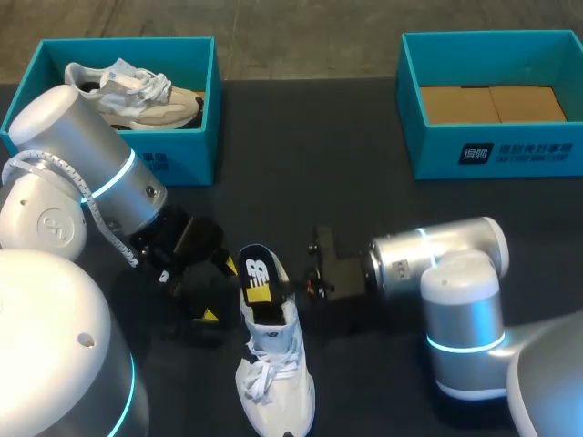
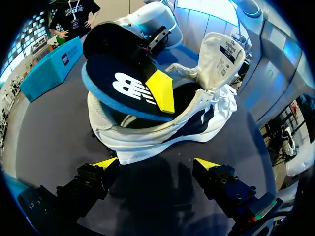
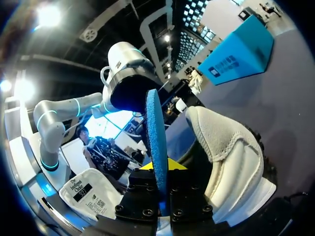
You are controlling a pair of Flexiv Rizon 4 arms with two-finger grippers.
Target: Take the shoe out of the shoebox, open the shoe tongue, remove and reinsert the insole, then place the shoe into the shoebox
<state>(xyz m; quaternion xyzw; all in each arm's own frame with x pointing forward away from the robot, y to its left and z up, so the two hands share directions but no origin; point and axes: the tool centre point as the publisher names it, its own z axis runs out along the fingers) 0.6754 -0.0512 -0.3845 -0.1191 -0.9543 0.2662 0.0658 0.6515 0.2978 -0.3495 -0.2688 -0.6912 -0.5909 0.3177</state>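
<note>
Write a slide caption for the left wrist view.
Right gripper holds the insole over the shoe; left gripper open, facing it.

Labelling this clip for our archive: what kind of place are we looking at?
Probably a robot test bench, not a shop: left arm and right arm over a dark table, one teal shoebox, a second teal shoebox, and a white shoe whose insole the right gripper holds.

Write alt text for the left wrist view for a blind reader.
The right gripper holds a dark, blue-edged insole over the opening of a white shoe on the table. The left gripper is open, short of the shoe.
</note>
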